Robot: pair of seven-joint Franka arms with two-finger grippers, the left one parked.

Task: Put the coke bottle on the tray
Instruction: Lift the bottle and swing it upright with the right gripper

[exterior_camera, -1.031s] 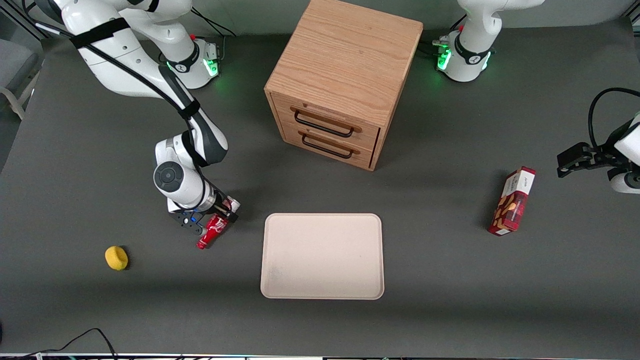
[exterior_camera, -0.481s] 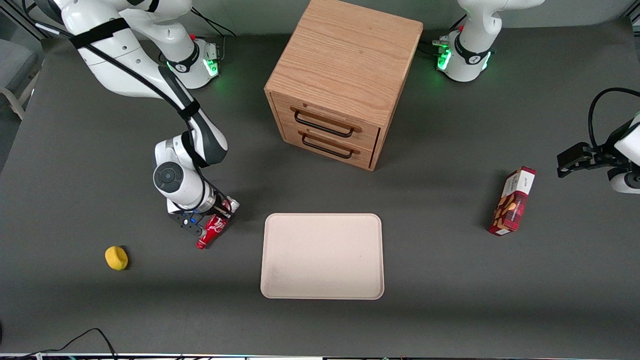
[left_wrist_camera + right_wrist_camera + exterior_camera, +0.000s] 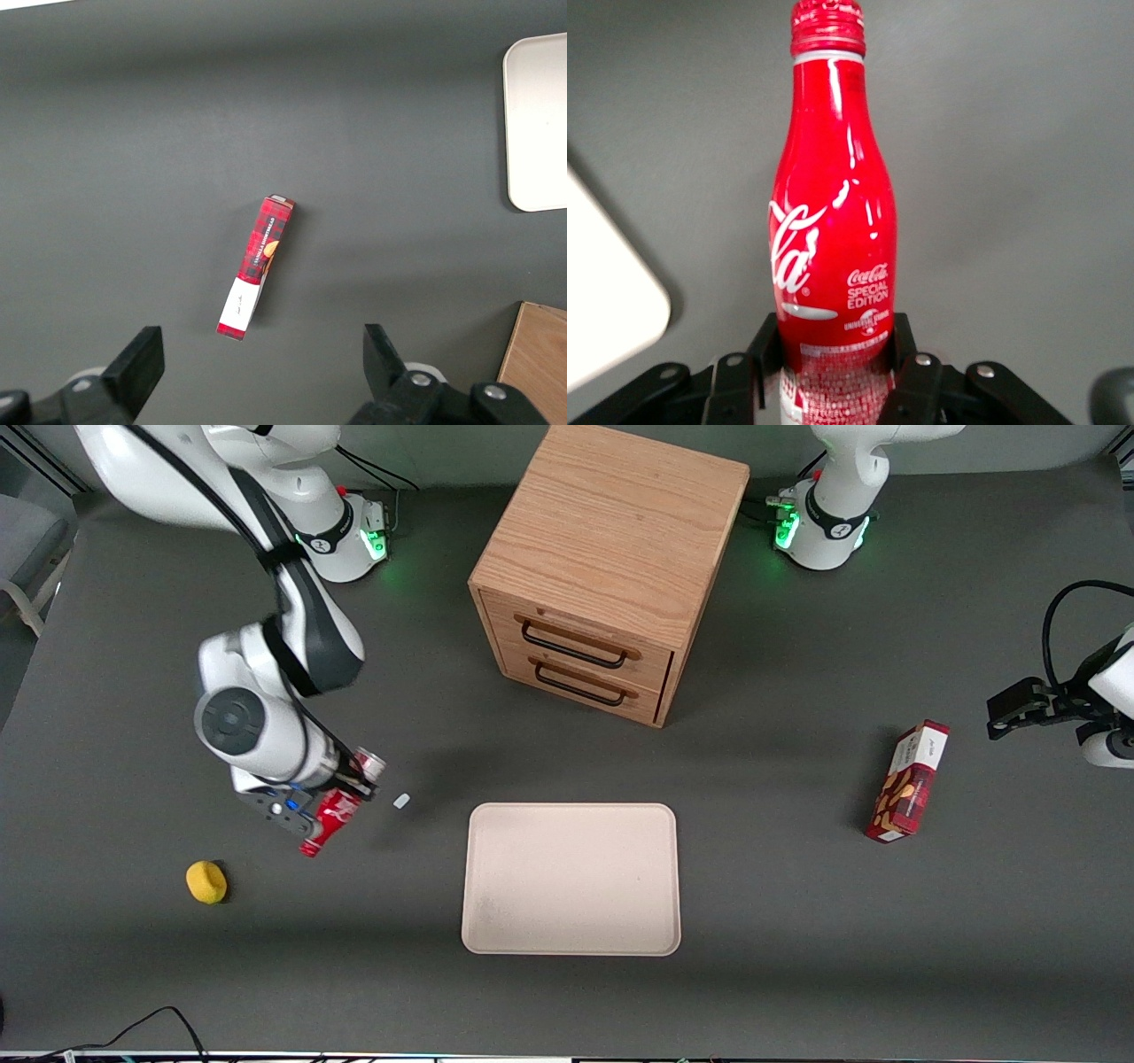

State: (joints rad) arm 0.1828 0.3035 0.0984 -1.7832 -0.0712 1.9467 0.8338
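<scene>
Front view looks steeply down; wrist views (both close) share the tray (image 3: 571, 879).

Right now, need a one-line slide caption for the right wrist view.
Right gripper shut on the slim red coke bottle near its base, above the dark table, a corner of the pale beige tray beside it.

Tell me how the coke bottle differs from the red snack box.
The coke bottle is round and slim with a narrow capped neck; the snack box is flat-sided and rectangular. The bottle is clamped in the tool at the working arm's end; the box rests on the table toward the parked arm's end. Both are red with white markings.
</scene>
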